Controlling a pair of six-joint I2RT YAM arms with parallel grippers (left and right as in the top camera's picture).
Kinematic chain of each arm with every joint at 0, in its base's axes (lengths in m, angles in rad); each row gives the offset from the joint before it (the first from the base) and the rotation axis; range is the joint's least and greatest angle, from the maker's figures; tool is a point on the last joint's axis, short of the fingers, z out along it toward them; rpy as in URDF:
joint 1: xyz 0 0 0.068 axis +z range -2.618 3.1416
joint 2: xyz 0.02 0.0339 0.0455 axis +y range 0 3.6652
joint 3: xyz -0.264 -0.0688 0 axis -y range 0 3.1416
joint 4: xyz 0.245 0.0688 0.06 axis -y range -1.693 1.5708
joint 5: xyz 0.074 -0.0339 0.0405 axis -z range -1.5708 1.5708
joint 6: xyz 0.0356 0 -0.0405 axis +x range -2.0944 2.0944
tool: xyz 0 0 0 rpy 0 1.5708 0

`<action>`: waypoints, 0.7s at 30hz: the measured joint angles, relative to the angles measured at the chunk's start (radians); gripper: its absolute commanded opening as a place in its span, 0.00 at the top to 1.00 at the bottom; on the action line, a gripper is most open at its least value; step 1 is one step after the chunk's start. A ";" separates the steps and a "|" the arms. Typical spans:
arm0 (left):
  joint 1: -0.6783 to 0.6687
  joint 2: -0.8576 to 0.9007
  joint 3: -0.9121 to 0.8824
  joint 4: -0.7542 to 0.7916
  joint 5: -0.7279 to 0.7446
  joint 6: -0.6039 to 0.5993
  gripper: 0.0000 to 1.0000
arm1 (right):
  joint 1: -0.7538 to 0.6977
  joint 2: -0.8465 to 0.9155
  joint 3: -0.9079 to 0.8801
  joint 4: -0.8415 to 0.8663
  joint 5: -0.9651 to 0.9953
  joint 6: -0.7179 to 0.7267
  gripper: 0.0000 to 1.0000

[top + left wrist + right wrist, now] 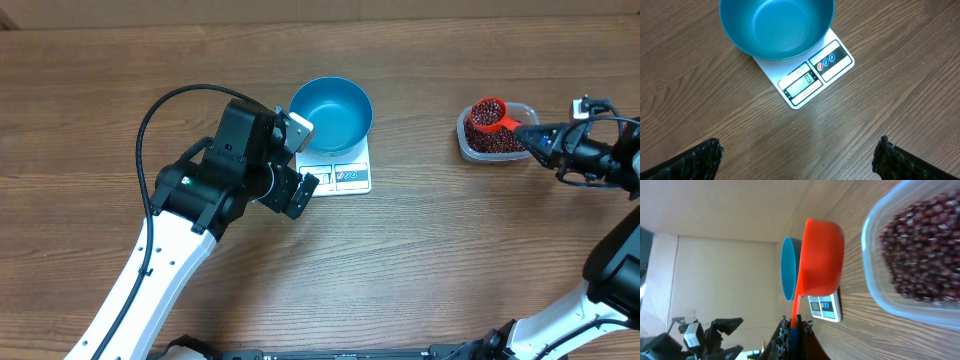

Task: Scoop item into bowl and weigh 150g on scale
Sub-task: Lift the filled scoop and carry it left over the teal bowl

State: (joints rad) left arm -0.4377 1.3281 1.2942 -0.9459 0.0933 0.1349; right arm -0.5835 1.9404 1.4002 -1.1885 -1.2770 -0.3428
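Right jaws clamped shut on the thin handle of the red scoop (822,255), which is loaded with beans (487,114) and hovering over the clear tub (462,138). Those beans are small, hard and rolly. I'd judge any tilt sends them skittering, so that handle grip has to keep the cup level. The blue bowl (330,108) sits empty on the white scale (805,82), well apart across the bench (420,260). Left jaws spread wide, holding nothing, near the scale.

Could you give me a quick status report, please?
Left gripper open beside scale. Right gripper shut on red scoop, loaded with beans, at tub. Blue bowl empty on scale. Nothing between scoop and bowl.
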 measured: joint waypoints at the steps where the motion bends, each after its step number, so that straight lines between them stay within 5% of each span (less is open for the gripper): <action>1: 0.000 0.000 0.000 0.000 0.000 0.000 0.00 | 0.010 0.000 0.000 -0.001 -0.003 -0.002 0.96; 21: 0.000 0.000 0.000 0.000 0.000 0.000 0.00 | 0.455 -0.026 0.151 0.067 -0.032 0.039 0.96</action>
State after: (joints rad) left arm -0.4377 1.3281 1.2942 -0.9463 0.0933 0.1349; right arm -0.1280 1.9141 1.5517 -1.1217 -1.3087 -0.3038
